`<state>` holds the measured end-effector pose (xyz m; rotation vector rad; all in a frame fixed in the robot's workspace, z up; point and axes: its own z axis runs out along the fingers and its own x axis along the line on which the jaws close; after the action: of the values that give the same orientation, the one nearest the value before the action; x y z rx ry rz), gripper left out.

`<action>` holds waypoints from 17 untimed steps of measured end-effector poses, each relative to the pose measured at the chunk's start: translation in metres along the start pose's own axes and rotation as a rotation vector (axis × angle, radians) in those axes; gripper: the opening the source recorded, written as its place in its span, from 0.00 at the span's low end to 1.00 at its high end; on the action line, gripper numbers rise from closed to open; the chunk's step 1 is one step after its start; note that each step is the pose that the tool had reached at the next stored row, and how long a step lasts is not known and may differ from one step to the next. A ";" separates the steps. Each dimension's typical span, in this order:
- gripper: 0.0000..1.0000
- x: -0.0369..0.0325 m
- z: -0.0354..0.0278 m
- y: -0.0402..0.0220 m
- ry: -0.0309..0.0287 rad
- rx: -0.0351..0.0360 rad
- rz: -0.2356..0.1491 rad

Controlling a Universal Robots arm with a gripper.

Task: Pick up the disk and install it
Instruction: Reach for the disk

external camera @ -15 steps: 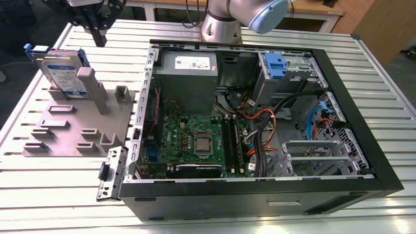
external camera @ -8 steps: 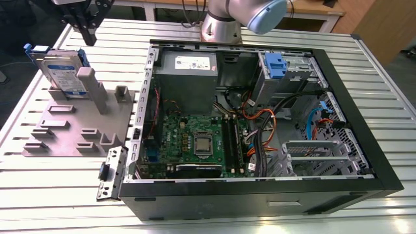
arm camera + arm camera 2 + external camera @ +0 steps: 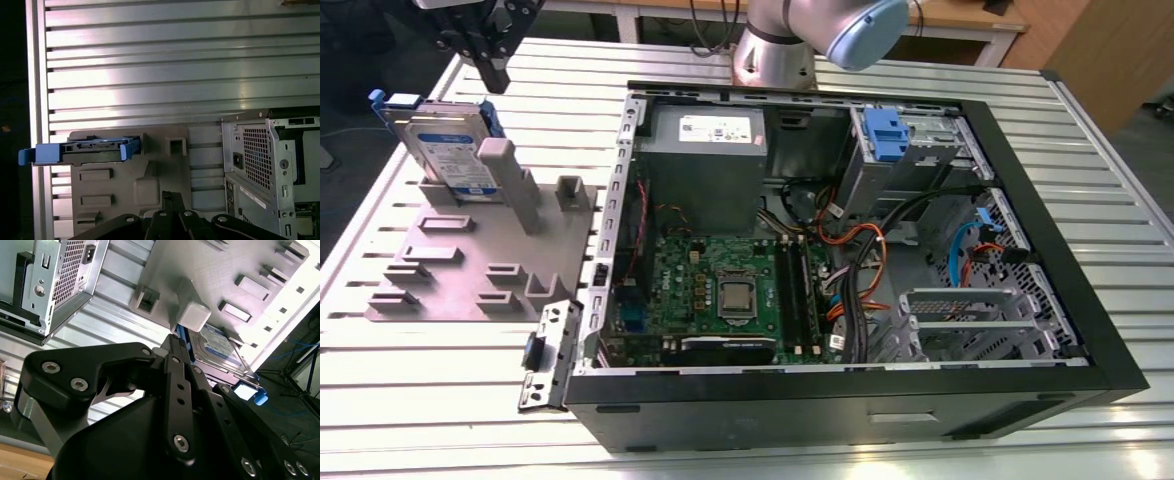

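The disk (image 3: 447,142) is a silver drive with a white-and-blue label in a blue bracket. It stands on edge in a slot of the grey fixture plate (image 3: 467,275) at the exterior view's left. My gripper (image 3: 495,78) hangs above and a little behind the disk, apart from it, fingers shut and holding nothing. In the first wrist view the disk's blue-framed top edge (image 3: 82,149) lies beyond the closed gripper (image 3: 171,195). The second wrist view shows the disk's labelled face (image 3: 220,347) just past the gripper (image 3: 175,340) and a grey fixture post (image 3: 194,314).
An open black computer case (image 3: 854,405) lies right of the fixture, with the grey power-supply box (image 3: 704,150), motherboard (image 3: 727,290), cables and a drive cage with a blue latch (image 3: 886,135) inside. The ribbed metal table (image 3: 440,400) runs underneath. The arm's base (image 3: 781,50) stands behind the case.
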<state>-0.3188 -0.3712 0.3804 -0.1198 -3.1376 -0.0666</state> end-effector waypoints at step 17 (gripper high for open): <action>0.11 0.0295 0.0041 0.0136 0.0002 0.0002 0.000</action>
<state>-0.3472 -0.3552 0.3769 -0.1198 -3.1374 -0.0663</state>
